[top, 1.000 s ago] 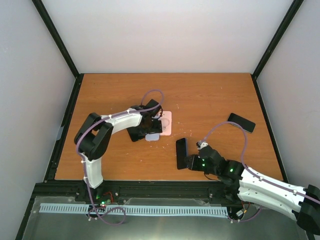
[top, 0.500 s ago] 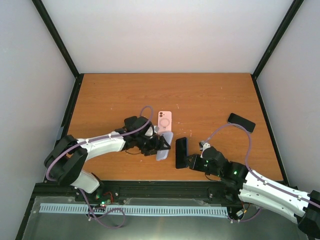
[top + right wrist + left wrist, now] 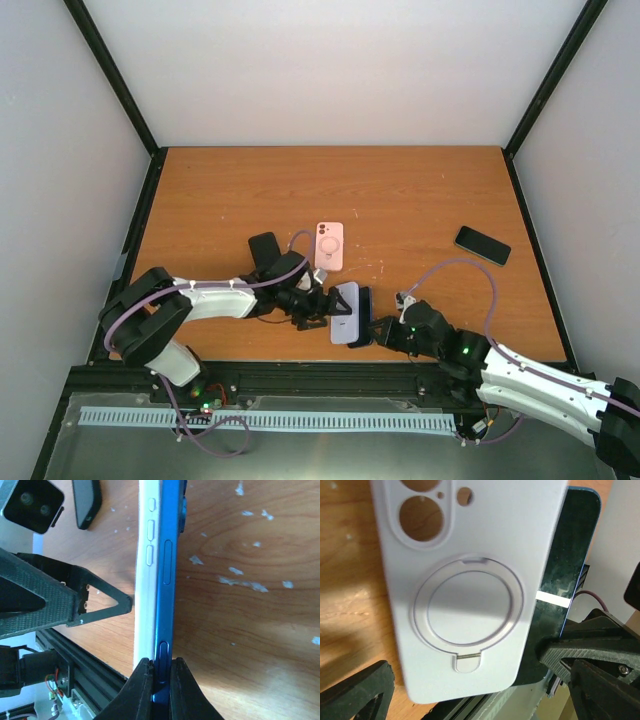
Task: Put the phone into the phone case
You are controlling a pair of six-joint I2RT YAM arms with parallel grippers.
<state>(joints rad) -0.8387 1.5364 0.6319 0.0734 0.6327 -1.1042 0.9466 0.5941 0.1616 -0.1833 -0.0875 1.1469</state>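
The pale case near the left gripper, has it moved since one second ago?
Yes. The pale case left the pink case and went right, toward the near edge of the table, against the phone.

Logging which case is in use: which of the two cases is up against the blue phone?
The pale lavender case, side by side with the blue phone; the pink case lies alone farther back on the table.

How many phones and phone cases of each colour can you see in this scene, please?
Black: 2, the flat black slab on the right and the flat black slab on the left
Pink: 1, the pink case with a ring on its back
Pale lilac: 1, the pale lilac case with a ring stand
Blue: 1, the blue-framed phone
Total: 5
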